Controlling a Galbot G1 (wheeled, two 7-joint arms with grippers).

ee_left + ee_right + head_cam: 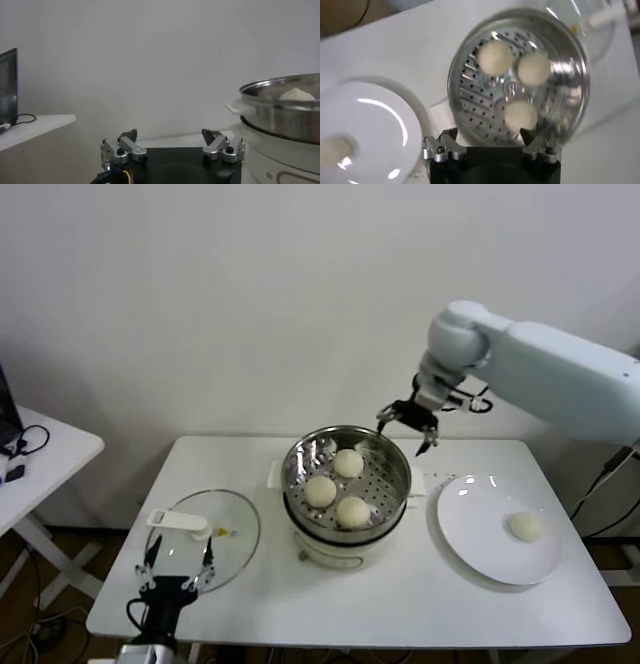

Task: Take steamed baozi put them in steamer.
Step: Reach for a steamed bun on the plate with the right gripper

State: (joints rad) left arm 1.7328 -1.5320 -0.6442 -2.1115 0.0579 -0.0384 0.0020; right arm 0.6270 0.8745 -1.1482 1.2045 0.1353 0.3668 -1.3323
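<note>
Baozi: in the head view three sit in the steel steamer (347, 474) at frame centre, and a fourth baozi (526, 526) lies on the white plate (480, 534) at right, while the right gripper (408, 424) hangs empty, fingers apart, above the steamer's far rim. The left gripper (178, 569), fingers spread and empty, sits at lower left by the glass lid (225, 534) on the worktop (400, 604). From the right wrist, the right gripper (490, 142) at bottom centre stands wide over the steamer (570, 60).
</note>
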